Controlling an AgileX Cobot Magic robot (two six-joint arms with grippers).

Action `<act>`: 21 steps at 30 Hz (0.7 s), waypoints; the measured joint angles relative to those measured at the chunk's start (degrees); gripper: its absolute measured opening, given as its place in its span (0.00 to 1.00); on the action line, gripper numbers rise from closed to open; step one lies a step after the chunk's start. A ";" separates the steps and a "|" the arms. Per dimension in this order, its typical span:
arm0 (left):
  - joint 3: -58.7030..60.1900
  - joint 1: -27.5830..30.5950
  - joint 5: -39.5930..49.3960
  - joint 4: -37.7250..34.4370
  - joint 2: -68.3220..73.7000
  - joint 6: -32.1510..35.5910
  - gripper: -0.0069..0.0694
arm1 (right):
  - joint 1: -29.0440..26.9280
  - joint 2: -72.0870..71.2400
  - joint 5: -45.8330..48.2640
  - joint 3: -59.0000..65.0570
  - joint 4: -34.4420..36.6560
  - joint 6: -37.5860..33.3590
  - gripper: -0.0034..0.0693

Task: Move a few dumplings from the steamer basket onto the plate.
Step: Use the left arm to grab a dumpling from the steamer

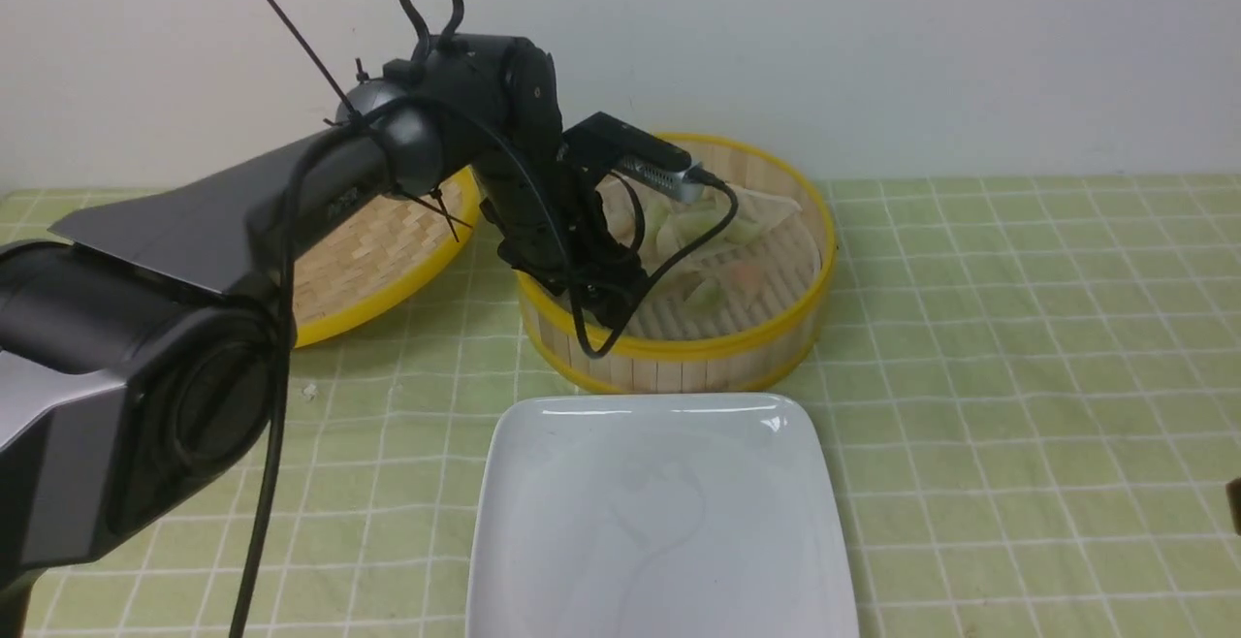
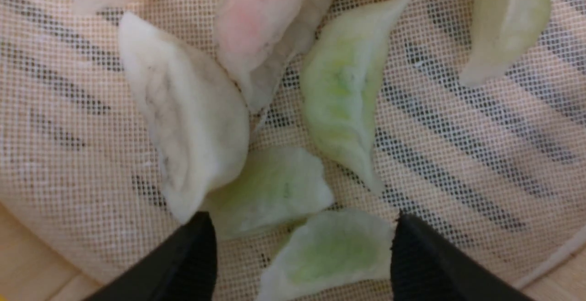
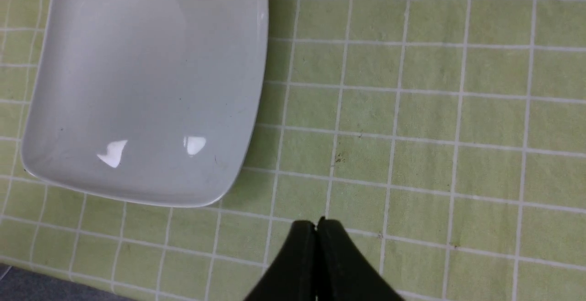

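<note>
Counter [image 1: 1018, 376], green check cloth, carried everything. Plate [image 1: 669, 512] sat nearest the robot and was bare, w/ no dumpling on it, so nothing was delivered yet. Basket [image 1: 679, 352] stood just behind the plate, lid [image 1: 388, 250] off and leaning to its left. All the dumplings [image 2: 339, 95] were in the basket on the mesh liner: several green, one pinkish, a couple cream.

Left gripper [image 2: 302, 246] was down inside the basket, jaws wide, w/ a green dumpling [image 2: 329, 250] between them but not pinched. Judged: 1st pick only being lined up; whole task left, i.e. grab, carry, drop, repeat a few times.

Right gripper [image 3: 317, 228] was pressed closed on nothing, hanging over bare cloth beside the plate.

View diffs: front gave the layout but the left arm hid its own gripper. Left wrist alone showed jaw spread and which dumpling was targeted. Right wrist alone showed the right gripper, plus the plate from above, confirming it bare.
</note>
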 joint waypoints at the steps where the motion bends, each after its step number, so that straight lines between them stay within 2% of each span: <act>1: -0.07 -0.07 -0.05 0.22 0.22 0.00 0.70 | 0.00 0.00 0.00 0.00 0.32 0.00 0.03; 3: -0.20 -0.13 -0.21 0.37 0.59 0.08 0.69 | 0.00 0.00 0.00 0.00 0.63 0.00 0.03; 5: -0.33 -0.19 -0.33 0.57 0.87 0.14 0.63 | 0.00 0.00 0.00 0.00 0.63 0.00 0.03; 8: -0.33 -0.19 -0.33 0.84 0.86 0.14 0.49 | 0.00 0.00 0.00 0.00 0.68 0.00 0.03; 9: -0.33 -0.19 -0.22 1.07 0.86 -0.15 0.38 | 0.00 0.00 0.00 0.00 0.68 0.00 0.03; 10: -0.38 -0.19 -0.05 0.97 0.74 -0.22 0.32 | 0.00 0.00 0.00 0.00 0.68 0.00 0.03; 14: -1.69 -0.19 2.80 0.87 -0.06 -0.41 0.30 | 0.00 0.00 0.00 0.00 0.68 0.00 0.03; 17: -5.67 -0.19 9.59 1.12 -1.68 -0.68 0.30 | 0.00 0.00 0.00 0.00 0.74 0.00 0.03; 21: -9.76 -0.19 12.05 1.24 -4.40 -1.43 0.30 | 0.00 0.00 0.00 0.00 0.79 0.00 0.03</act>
